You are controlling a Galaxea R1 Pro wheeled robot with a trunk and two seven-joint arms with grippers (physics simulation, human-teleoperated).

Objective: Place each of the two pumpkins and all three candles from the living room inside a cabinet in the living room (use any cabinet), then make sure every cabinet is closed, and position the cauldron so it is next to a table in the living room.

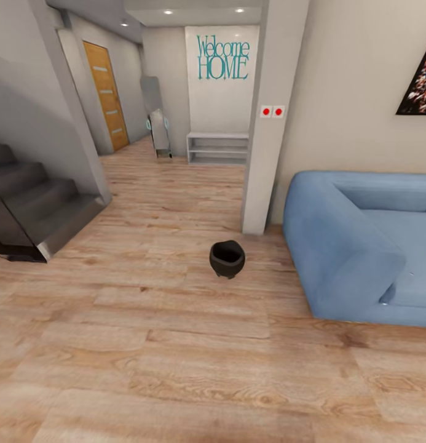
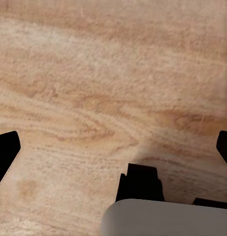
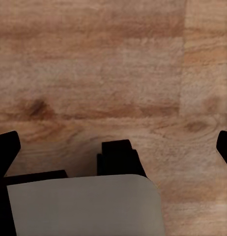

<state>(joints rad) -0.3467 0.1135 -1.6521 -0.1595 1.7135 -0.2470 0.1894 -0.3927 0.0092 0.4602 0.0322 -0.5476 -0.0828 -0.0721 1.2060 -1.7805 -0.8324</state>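
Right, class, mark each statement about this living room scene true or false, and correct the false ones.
1. The cauldron stands upright on the wood floor. True.
2. The cauldron rests on the blue sofa. False: it is on the floor, apart from the sofa, near the white pillar.
3. The wall lettering reads "Welcome HOME". True.
4. The left tool is shut on a pumpkin. False: its fingers are spread wide over bare floor, holding nothing.
5. The right tool is open above the floor. True.
6. The stairs are beside the sofa. False: they are across the room from it.
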